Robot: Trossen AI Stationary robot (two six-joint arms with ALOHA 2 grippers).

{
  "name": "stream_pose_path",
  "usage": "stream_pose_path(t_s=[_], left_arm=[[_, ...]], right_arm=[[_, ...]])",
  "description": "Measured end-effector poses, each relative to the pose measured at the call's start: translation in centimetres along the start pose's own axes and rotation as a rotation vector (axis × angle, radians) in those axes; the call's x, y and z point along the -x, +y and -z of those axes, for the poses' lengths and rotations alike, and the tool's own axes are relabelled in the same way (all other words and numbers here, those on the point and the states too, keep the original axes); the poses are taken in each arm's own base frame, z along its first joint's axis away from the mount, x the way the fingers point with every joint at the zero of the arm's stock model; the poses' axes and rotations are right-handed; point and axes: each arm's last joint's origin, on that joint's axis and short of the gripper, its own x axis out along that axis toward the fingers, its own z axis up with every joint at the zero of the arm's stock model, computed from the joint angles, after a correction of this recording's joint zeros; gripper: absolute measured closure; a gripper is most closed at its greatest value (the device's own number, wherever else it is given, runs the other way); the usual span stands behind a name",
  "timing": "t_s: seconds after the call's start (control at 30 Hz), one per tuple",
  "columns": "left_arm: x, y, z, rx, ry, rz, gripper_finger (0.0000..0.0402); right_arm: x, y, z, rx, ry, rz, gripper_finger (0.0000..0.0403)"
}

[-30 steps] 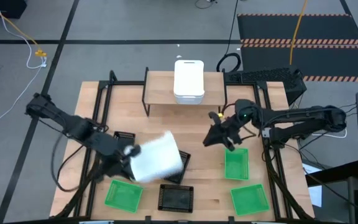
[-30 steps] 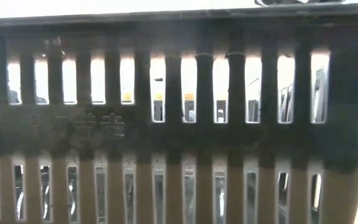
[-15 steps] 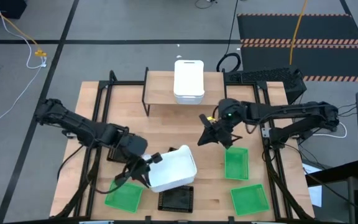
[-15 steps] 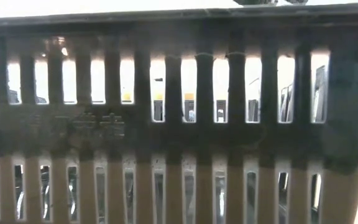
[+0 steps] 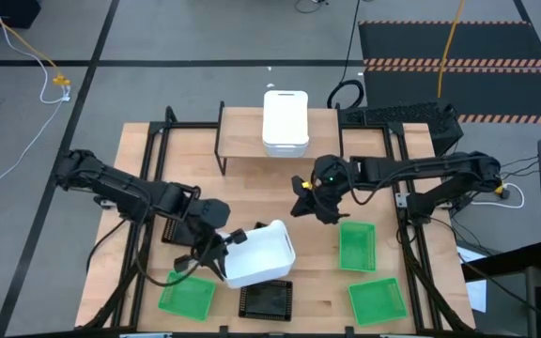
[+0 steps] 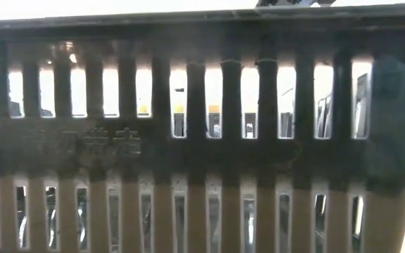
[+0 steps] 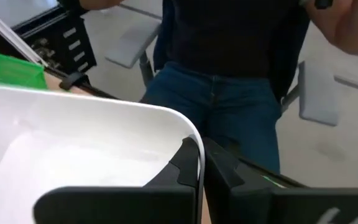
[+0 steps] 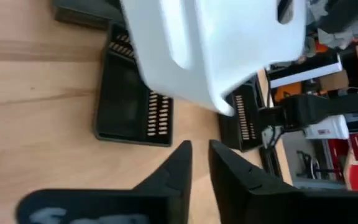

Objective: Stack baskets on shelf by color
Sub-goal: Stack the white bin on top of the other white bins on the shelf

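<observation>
Along the table's near edge the high view shows a green basket at the left, a black mesh basket in the middle and a second green basket at the right. The low view sees none of this layout: a slotted black basket wall fills it, with only slivers of the room showing through the slots.

Just beyond the near row, the left gripper is clamped shut on the rim of a white basket, which is tilted above the table between the left green basket and the black one. The left wrist view confirms the grip: its fingers pinch the white wall, and beyond the table sits a person in dark clothing, whom the overhead camera does not catch.

A third green basket lies right of the white one. Another black basket lies partly hidden under the left arm.

Farther in, the right gripper hangs over the middle of the table, holding nothing; its wrist view shows the fingers close together with a narrow gap, looking at the lifted white basket and black baskets beneath it.

At the far side, the shelf carries a white basket at its middle.
</observation>
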Motion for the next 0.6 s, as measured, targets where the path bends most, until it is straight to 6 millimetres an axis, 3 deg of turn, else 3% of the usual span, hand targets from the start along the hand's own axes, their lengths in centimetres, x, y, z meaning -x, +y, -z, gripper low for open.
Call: stream_pose_path(t_s=[0.33,0.6], left_arm=[[-0.8,1.1,1.0,0.011,0.031,0.002,0.0397],[-0.9,1.5,1.1,-0.029,0.024,-0.006,0.0396]], right_arm=[[-1.3,0.4,-2.0,0.072,-0.131,-0.012,0.026],[-3.5,1.0,-1.5,0.097,-0.135,-0.057,0.025]])
